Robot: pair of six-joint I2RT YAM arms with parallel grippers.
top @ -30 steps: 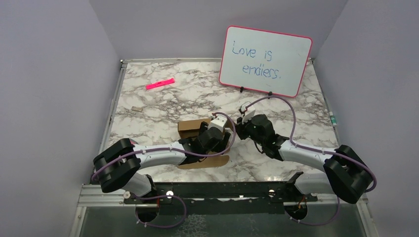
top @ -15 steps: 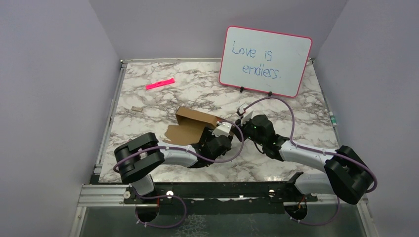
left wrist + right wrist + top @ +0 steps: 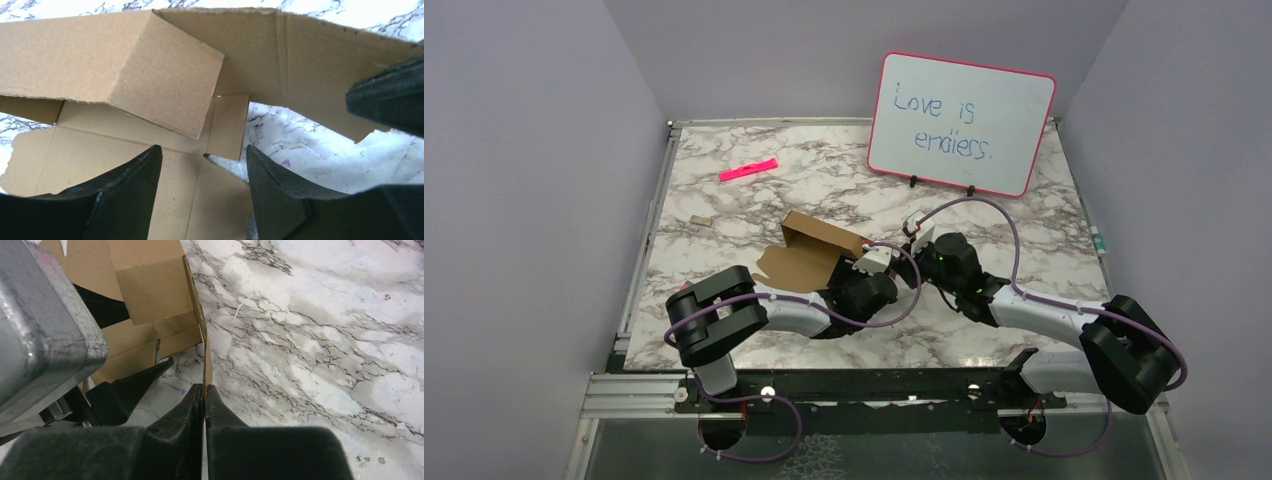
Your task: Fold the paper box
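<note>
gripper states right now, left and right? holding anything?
Left gripper: open, holding nothing, over the paper box.
Right gripper: closed, pinching an edge of the paper box.

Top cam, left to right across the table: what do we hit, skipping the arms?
pink marker → paper box → whiteboard
</note>
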